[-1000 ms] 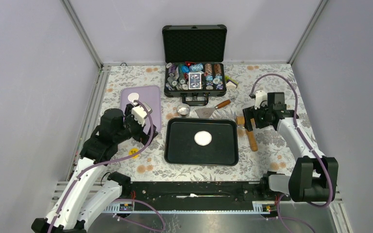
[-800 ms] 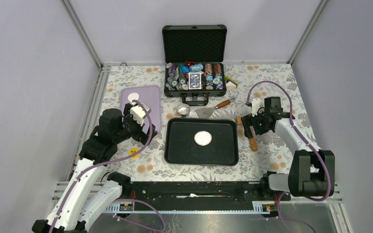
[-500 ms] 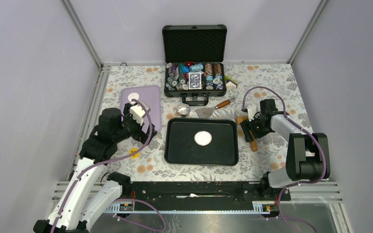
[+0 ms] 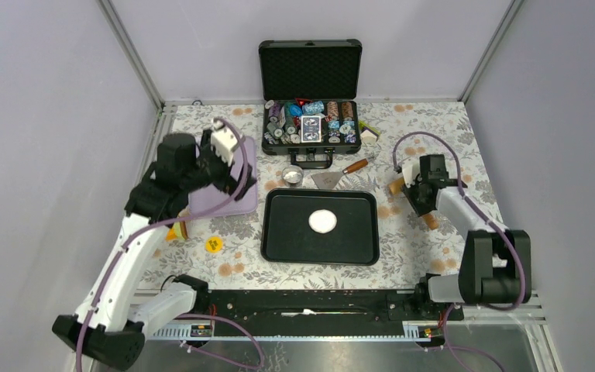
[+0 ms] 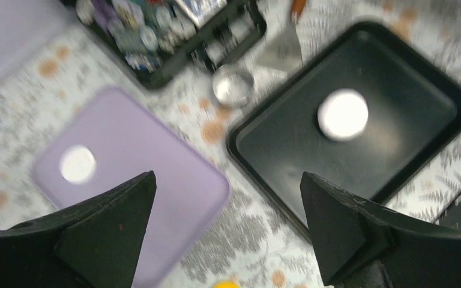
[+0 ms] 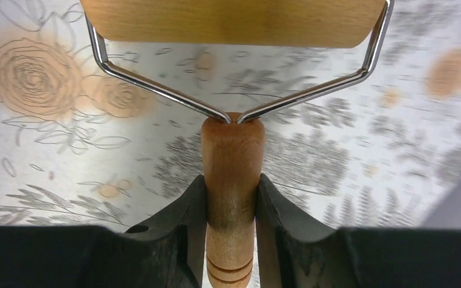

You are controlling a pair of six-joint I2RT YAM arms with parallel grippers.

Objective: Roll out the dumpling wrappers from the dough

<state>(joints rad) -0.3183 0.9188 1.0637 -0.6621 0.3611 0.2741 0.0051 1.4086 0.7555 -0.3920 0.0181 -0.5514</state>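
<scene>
Clamping the wooden handle of the pastry roller [image 6: 231, 150], the right gripper [image 6: 231, 201] sat right of the black tray [image 4: 287, 232], the dough [image 4: 323, 221] lying at its middle; the left gripper [image 5: 227, 180] gaped wide above the purple mat [image 5: 144, 156].

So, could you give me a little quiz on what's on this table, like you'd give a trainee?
1. What do the right arm's jaws grip? A the roller; B the scraper; C the metal ring.
2. True or false: the dough sits in the black tray.
3. What lies on the purple board?
Key: 1 A. 2 true. 3 a small white disc.
</scene>
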